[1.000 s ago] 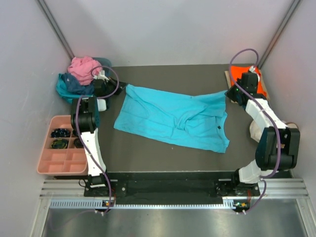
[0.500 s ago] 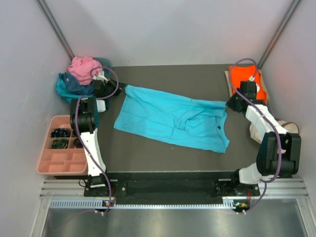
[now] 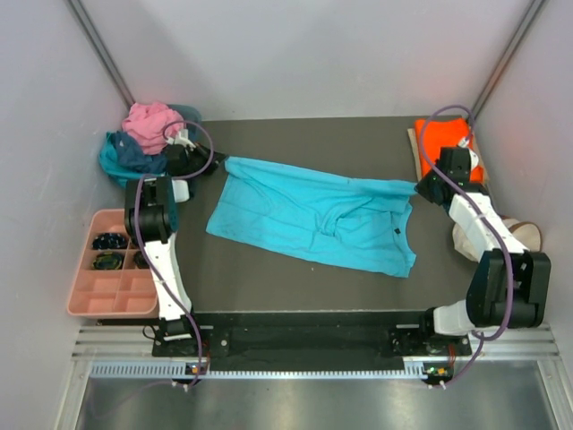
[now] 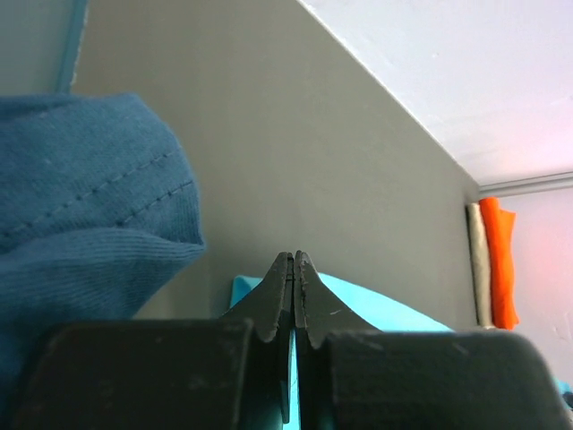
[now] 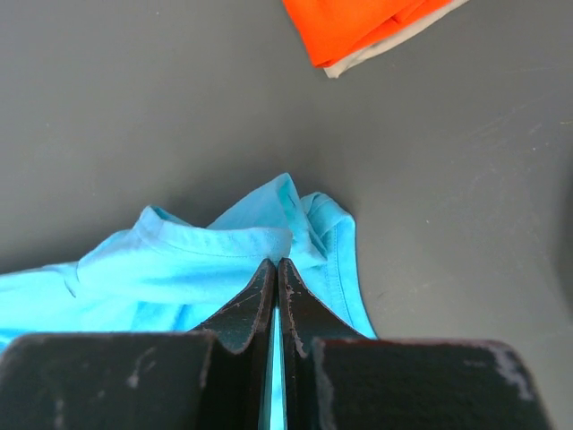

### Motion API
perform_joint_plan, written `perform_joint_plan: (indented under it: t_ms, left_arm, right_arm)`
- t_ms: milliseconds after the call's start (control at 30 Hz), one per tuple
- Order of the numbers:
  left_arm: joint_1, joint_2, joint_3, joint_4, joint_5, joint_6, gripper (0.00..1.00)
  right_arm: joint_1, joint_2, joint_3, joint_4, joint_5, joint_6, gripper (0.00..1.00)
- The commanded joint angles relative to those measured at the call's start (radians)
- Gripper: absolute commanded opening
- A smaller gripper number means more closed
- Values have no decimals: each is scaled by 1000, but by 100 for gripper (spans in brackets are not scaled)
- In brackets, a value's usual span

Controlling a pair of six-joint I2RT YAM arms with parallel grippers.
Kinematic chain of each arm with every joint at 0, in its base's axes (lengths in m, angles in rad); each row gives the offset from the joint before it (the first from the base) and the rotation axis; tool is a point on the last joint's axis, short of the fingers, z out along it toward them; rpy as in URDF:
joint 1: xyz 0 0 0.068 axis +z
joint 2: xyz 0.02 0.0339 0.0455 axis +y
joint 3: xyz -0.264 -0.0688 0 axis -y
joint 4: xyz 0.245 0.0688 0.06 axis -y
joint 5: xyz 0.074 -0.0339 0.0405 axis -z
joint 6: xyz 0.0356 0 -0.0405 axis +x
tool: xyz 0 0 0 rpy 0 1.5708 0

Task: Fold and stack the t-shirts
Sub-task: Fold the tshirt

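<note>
Pulled tauter than a second ago, the turquoise t-shirt [image 3: 313,215] now has its far edge running almost straight from claw to claw, the right gripper [image 3: 421,188] having drawn its corner toward the arm bases. The dark table [image 3: 313,134] carries this shirt spread flat between the two claws, its body lying on their near side. The left gripper [image 3: 218,161] is clenched on the shirt's other far corner; the right is clamped on its own corner, cloth showing between its fingertips [image 5: 288,278]. A heap of pink [image 3: 148,124], navy [image 3: 134,152] and teal shirts lies just outboard of the left claw. A folded orange t-shirt [image 3: 443,148] sits just beyond the right claw.
</note>
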Motion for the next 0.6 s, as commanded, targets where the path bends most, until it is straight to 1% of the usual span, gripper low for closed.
perform_joint_plan:
  t_ms: [0, 233, 567]
  left_arm:
    - [60, -25, 6, -210, -98, 71, 0]
    - [61, -79, -38, -233, -116, 99, 0]
    - [79, -168, -161, -221, -132, 93, 0]
  right_arm:
    - [-12, -68, -12, -3, 7, -12, 0]
    - [-12, -121, -80, -18, -56, -14, 0]
    - [-12, -207, -169, -49, -79, -20, 0]
